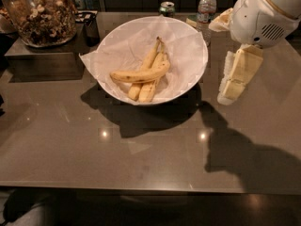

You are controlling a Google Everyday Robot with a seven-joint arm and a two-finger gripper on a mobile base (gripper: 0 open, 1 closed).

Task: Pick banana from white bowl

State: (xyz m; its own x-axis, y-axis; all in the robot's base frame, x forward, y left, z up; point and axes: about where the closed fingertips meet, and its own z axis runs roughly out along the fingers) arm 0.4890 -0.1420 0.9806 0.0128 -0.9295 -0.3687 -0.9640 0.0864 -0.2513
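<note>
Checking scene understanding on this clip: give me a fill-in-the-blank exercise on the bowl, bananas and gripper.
The white bowl holds ___ bananas.
The gripper hangs to the picture's ___ of the bowl, apart from the curved banana.
The can stands ___ the bowl.
Missing: three; right; behind.

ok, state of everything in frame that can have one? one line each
banana: lying across two other bananas in the bowl, ungripped
white bowl: upright, paper-lined, holding three bananas
gripper: right of the bowl, apart from it, above the table
water bottle: upright, capped
can: upright
jar: upright, nearly full
</note>
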